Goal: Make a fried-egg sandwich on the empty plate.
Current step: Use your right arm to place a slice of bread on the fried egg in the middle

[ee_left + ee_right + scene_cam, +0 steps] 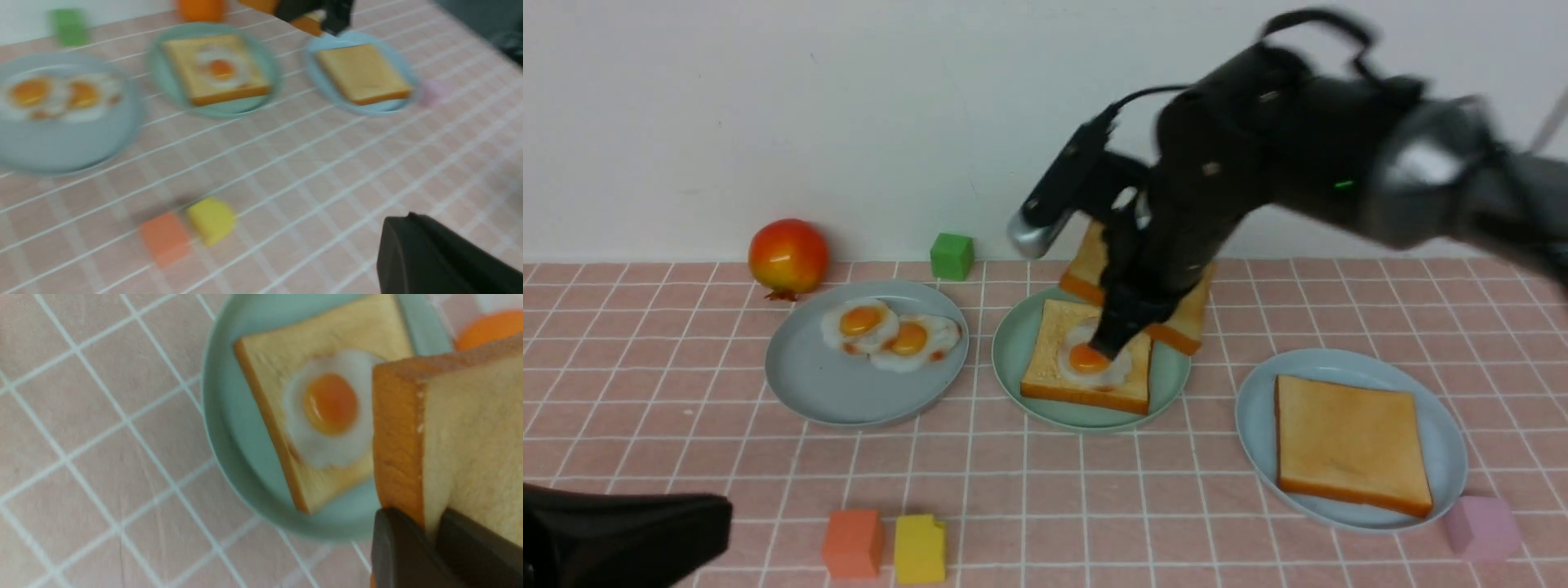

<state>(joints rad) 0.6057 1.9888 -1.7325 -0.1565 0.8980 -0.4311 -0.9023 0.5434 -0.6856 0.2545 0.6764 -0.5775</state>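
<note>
One toast (470,428) was clamped in the right fingers (402,551) above the mint plate (1170,380), where a second toast (1045,363) bearing the egg (1086,358) was laid. The left fingers (433,257) were closed.

A: What carries everything?
B: A table (1045,490) covered in pink squares with white lines.
A: And directly on it?
B: Three plates in a row: the left grey-blue plate (800,384), the mint-green plate (1006,359) and the right grey-blue plate (1258,416). At the back are a red-orange fruit (788,256) and a green block (952,256). In front, an orange block (852,543) sits just beside a yellow block (920,548). A pink block (1483,527) is by the right plate.
</note>
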